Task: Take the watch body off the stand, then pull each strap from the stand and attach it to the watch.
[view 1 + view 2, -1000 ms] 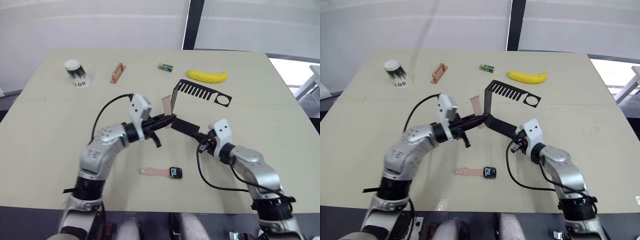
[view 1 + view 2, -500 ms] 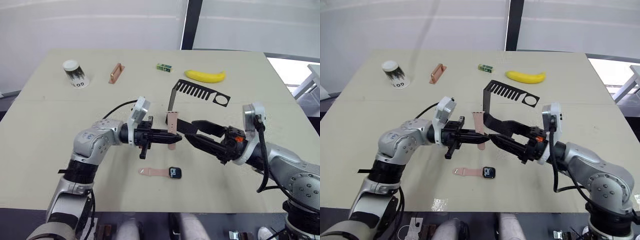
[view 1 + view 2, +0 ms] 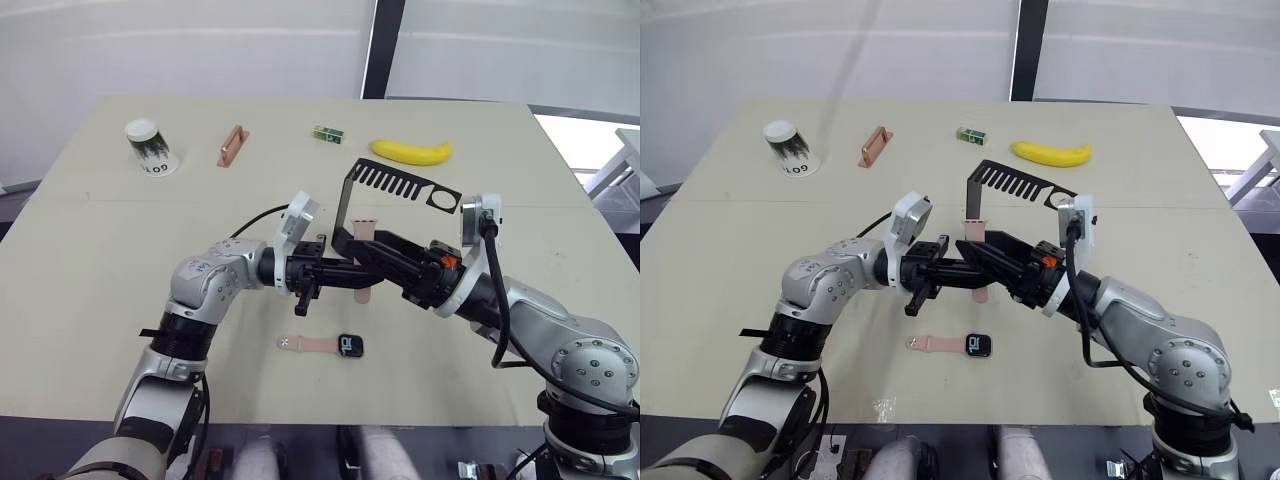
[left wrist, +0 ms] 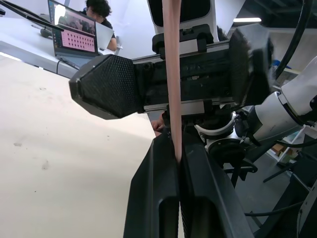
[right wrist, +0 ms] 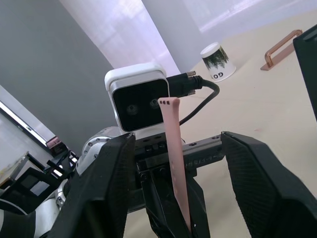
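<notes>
Two grippers meet above the table (image 3: 90, 290): the left gripper (image 4: 178, 163) has its jaws clamped on the loose strap (image 3: 362, 262), the right gripper (image 5: 176, 203) open-jawed around it. Better to take it low, then carry it to the watch body (image 3: 351, 346), lying with its strap near the front edge.

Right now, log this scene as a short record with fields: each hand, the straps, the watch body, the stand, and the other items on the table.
left hand: shut on the loose strap, above the table
right hand: open, fingers either side of that strap
loose strap: pink, held upright between the two hands
second strap: flat on the table, joined to the watch body
watch body: on the table near the front edge, off the stand
stand: black, behind the hands
other items: paper cup, copper bar, green block, banana
</notes>
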`<act>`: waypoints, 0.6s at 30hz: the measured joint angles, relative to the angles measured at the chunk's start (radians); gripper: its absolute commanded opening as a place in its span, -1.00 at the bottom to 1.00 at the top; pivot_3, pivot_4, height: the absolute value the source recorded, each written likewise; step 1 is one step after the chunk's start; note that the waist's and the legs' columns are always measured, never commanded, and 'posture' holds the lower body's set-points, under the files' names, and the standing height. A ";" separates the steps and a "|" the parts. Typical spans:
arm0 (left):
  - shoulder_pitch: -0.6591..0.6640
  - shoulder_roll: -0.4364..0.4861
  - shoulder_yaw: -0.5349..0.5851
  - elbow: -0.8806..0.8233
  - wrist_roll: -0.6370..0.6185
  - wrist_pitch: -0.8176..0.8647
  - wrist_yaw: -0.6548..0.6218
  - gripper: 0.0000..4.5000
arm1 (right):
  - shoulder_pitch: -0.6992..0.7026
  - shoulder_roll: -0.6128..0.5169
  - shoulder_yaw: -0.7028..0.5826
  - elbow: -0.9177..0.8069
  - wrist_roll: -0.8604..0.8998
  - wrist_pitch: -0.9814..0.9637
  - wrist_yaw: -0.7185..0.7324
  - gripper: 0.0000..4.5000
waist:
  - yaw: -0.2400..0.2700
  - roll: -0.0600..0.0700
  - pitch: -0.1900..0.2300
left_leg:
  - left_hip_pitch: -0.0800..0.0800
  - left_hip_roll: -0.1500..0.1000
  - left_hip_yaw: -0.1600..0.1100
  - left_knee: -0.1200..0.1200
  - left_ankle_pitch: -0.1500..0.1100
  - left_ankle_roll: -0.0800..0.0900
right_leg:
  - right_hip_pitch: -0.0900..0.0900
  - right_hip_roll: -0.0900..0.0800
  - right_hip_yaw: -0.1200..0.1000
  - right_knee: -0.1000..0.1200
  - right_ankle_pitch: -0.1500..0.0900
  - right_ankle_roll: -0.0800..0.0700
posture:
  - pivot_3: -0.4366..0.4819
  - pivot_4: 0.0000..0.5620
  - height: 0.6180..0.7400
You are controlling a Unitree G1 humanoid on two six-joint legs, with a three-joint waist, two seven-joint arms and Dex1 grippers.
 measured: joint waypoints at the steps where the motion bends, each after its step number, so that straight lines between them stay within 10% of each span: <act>1: 0.001 0.000 0.000 -0.002 0.000 0.002 0.004 -1.00 | 0.000 0.000 0.003 0.000 0.000 -0.002 0.000 0.43 | 0.000 0.000 0.000 | 0.000 0.000 0.000 0.000 0.000 0.000 | 0.000 0.000 0.000 0.000 0.000 0.000 | -0.05 -0.47 1.00; 18: 0.013 0.014 0.002 -0.029 -0.002 0.019 0.003 -1.00 | 0.016 -0.075 0.006 0.000 0.068 -0.039 0.003 0.43 | 0.000 0.000 0.000 | 0.000 0.000 0.000 0.000 0.000 0.000 | 0.000 0.000 0.000 -0.001 0.000 0.000 | -0.05 -0.47 1.00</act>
